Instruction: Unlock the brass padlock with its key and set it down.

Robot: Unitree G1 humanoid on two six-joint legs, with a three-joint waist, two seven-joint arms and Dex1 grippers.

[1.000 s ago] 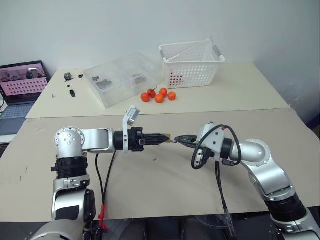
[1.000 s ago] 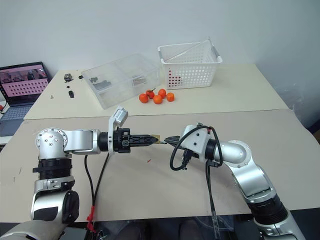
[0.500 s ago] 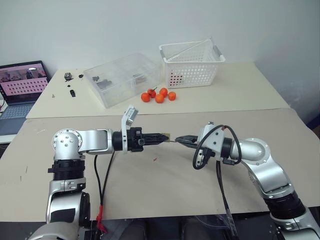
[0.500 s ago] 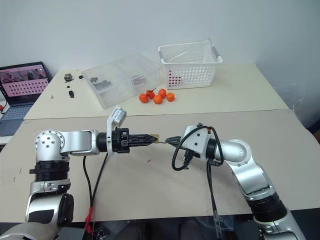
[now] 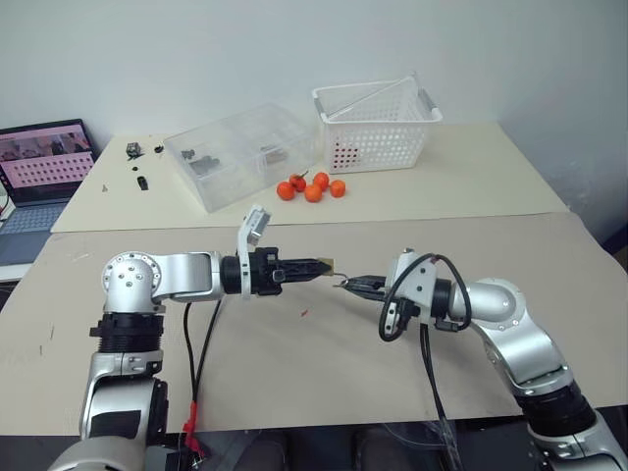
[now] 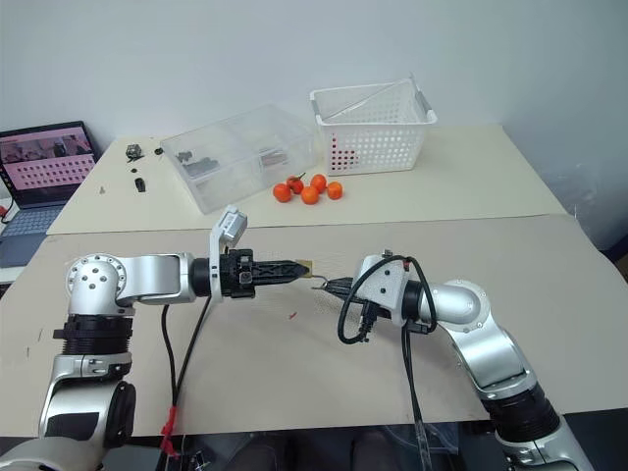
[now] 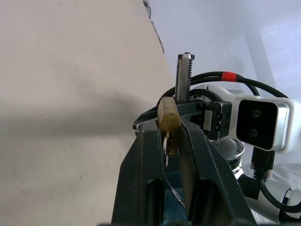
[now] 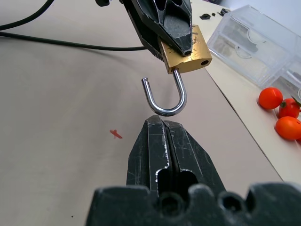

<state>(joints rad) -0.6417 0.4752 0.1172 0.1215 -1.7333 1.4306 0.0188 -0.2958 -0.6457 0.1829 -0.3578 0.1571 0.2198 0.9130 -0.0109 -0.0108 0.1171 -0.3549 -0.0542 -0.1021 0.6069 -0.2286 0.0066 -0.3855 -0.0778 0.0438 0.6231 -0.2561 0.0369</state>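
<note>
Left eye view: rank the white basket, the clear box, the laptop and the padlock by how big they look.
1. Clear box and basket: look alike, not ranked; the box reads slightly wider.
2. Laptop, cut off by the picture's edge, so unsure.
3. Padlock, far smallest, held in the left gripper.

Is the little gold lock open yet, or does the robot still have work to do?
It looks open: the shackle has swung free of the brass padlock, one end hanging loose. The left gripper holds the lock up above the table, its jaws clamped on the body. The right gripper, jaws shut, touches the shackle's loop. Left to do: set the padlock down.
</note>
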